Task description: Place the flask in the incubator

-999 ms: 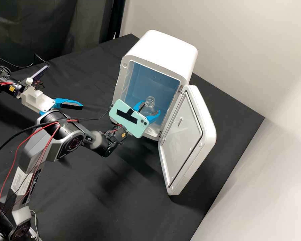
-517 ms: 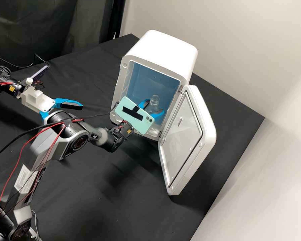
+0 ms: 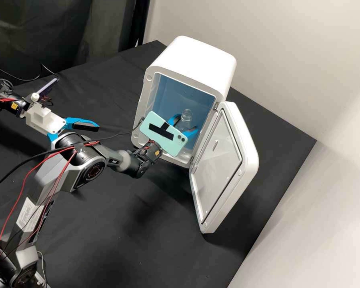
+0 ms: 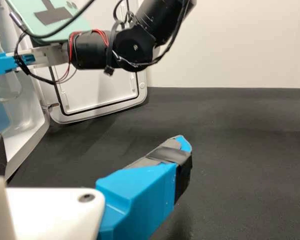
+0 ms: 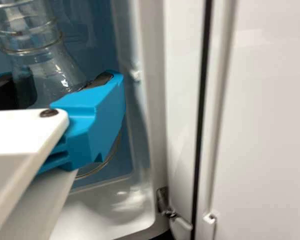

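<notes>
The white incubator (image 3: 196, 60) stands on the black bench with its door (image 3: 224, 168) swung open to the right, showing a blue inside. A clear glass flask (image 3: 185, 120) is upright inside the chamber, near the floor. My right gripper (image 3: 184, 129) is shut on the flask's body, and in the right wrist view a blue finger (image 5: 92, 117) presses against the flask (image 5: 35, 50). A mint phone (image 3: 164, 134) sits on that wrist. My left gripper (image 3: 84, 127) hangs open and holds nothing, over the bench to the left of the incubator.
The door hinge and frame (image 5: 185, 125) run close beside the right finger. A pale wall rises behind the incubator, and the bench edge (image 3: 276, 208) lies to the right. Red and black cables trail along the right arm (image 3: 76, 164).
My right gripper has carried the flask deeper into the incubator chamber. The left arm has kept still.
</notes>
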